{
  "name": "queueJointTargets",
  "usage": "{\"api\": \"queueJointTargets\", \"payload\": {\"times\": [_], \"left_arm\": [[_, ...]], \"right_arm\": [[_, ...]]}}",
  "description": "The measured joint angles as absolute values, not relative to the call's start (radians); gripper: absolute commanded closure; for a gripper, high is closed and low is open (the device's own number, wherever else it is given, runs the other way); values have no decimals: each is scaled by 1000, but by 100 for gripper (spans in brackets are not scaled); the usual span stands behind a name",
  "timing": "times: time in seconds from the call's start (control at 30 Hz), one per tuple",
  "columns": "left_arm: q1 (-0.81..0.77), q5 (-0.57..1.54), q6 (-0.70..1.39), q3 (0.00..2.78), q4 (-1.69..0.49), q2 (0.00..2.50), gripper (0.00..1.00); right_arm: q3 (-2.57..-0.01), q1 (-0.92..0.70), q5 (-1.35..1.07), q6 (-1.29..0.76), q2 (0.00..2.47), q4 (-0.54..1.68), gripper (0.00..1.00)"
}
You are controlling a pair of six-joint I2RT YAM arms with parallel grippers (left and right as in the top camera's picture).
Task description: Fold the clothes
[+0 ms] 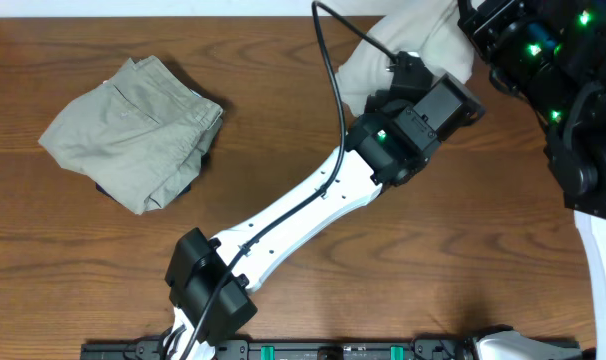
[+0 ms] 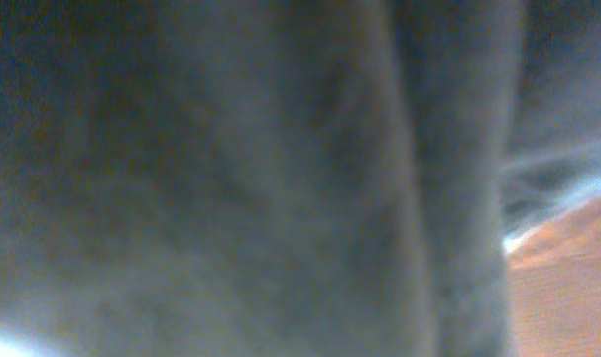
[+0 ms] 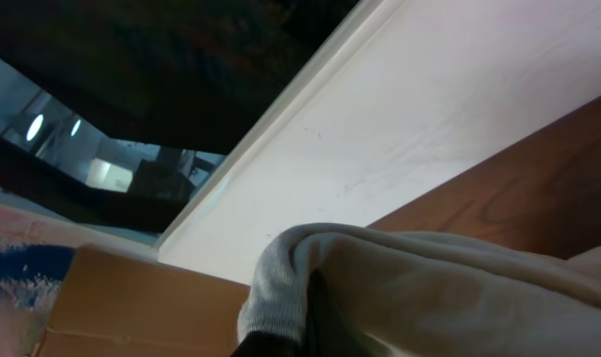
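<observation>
The pale off-white T-shirt (image 1: 415,40) hangs from my right gripper above the far right of the table. My left gripper (image 1: 407,62) reaches into its lower edge and is closing on it. In the left wrist view blurred grey fabric (image 2: 281,178) fills the frame and hides the jaws. My right gripper (image 1: 473,25) is at the shirt's upper right, mostly hidden by the dark arm. In the right wrist view the shirt's ribbed hem (image 3: 281,288) drapes over a dark finger (image 3: 271,347), and the gripper seems shut on it.
Folded khaki-olive trousers (image 1: 133,125) lie at the far left. The left arm (image 1: 293,215) crosses the table middle diagonally. A white wall panel (image 3: 429,129) rises behind the table's far edge. A black rail (image 1: 333,350) runs along the front edge.
</observation>
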State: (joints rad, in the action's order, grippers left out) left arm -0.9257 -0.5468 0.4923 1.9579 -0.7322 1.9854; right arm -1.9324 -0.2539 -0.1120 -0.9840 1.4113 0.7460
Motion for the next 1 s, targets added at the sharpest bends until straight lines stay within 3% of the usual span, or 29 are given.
{"api": "queueJointTargets", "payload": {"times": [0.37,0.73,1.0], "left_arm": [[-926,-674,408,1957,-977,1940,94],[-900,-688,190,1956,-1047,1568,94],[-899,-623,4,1956,-1052,1351,94]], "right_arm": [[-1933,-251,74,-913,1362,916,99],[-1933,-91,155,-720,1360,1197,99],[-1934,-75,123,-534,1359,1359,99]]}}
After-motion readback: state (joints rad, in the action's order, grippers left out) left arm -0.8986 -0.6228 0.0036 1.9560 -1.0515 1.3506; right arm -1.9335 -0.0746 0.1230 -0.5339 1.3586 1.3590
